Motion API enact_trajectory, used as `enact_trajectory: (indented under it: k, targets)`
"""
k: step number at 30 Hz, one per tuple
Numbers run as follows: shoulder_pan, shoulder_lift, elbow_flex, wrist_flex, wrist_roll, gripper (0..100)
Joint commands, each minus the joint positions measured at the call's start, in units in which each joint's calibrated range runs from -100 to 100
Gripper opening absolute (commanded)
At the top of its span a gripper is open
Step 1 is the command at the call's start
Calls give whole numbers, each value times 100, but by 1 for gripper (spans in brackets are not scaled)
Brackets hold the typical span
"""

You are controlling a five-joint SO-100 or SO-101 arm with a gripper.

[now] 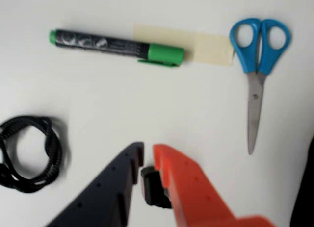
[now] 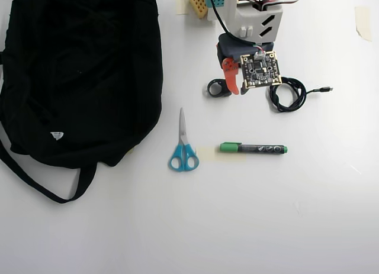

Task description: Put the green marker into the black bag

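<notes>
The green marker (image 1: 115,45) lies flat on the white table at the top of the wrist view, green cap to the right. In the overhead view the marker (image 2: 253,148) lies right of centre, cap to the left. My gripper (image 1: 148,151) has one dark blue and one orange finger with tips almost touching, and it holds nothing. It hovers short of the marker, and in the overhead view the gripper (image 2: 235,90) stays close to the arm's base. The black bag (image 2: 77,73) fills the left of the overhead view, and its edge (image 1: 306,188) shows at the far right of the wrist view.
Blue-handled scissors (image 1: 255,75) (image 2: 183,147) lie between marker and bag. A coiled black cable (image 1: 29,153) (image 2: 287,96) lies beside the gripper. A small black object (image 1: 154,188) (image 2: 217,88) sits on the table by the fingers. Pale tape (image 1: 211,48) lies by the marker's cap.
</notes>
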Motion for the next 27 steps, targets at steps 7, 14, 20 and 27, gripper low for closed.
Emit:
enact_trajectory:
  k: [7, 14, 20, 27]
  targets:
    - [-49, 87, -228, -119, 262, 2]
    - [-34, 137, -282, -196, 419, 2]
    - [-42, 486, -524, -196, 419, 2]
    - [-42, 917, -956, -196, 419, 2]
